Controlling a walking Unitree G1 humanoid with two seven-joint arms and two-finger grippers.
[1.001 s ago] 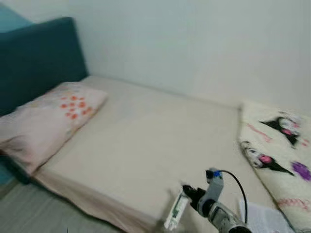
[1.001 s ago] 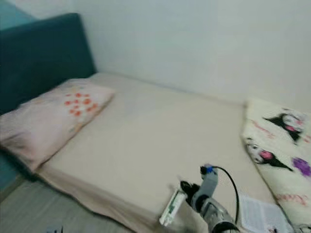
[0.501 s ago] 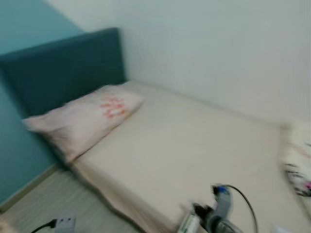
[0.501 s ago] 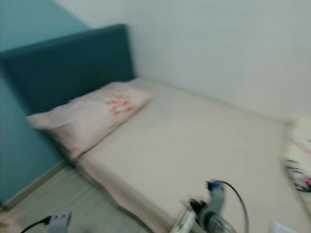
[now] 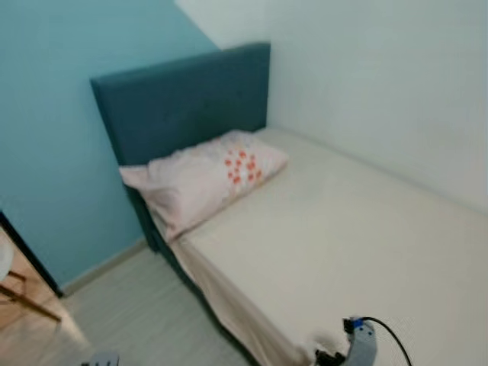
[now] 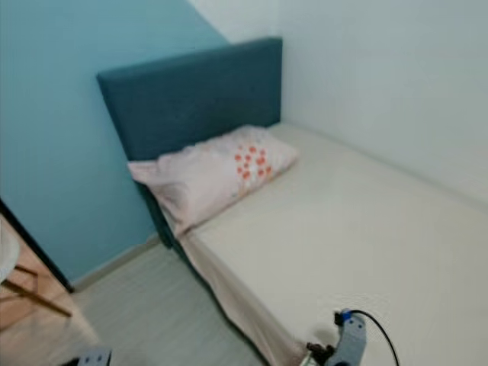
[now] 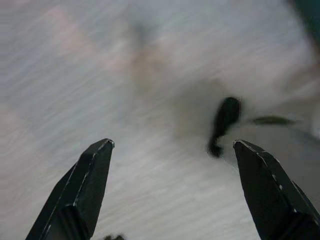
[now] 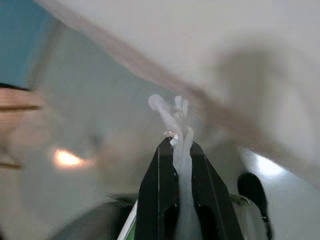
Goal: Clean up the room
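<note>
My right gripper (image 8: 179, 145) is shut on a thin white packet (image 8: 172, 112) with a crumpled end that sticks out past the fingertips. In the left eye view the right arm's wrist (image 5: 360, 345) with its black cable shows at the bottom edge, over the near corner of the bed (image 5: 358, 236). My left gripper (image 7: 172, 145) is open above a blurred pale floor, with nothing between its fingers (image 7: 92, 175). A small dark object (image 7: 224, 122) lies on the floor ahead of it.
A pink pillow (image 5: 213, 179) with orange flowers rests against the dark teal headboard (image 5: 183, 95). A light blue wall stands on the left. Pale floor (image 5: 137, 313) runs beside the bed. Wooden furniture (image 5: 15, 290) and part of my left arm sit at the lower left.
The camera has swung left: the cartoon-print blanket and paper have left the picture, and the blue wall and floor have come in. The right gripper still holds the packet, now lower in the picture.
</note>
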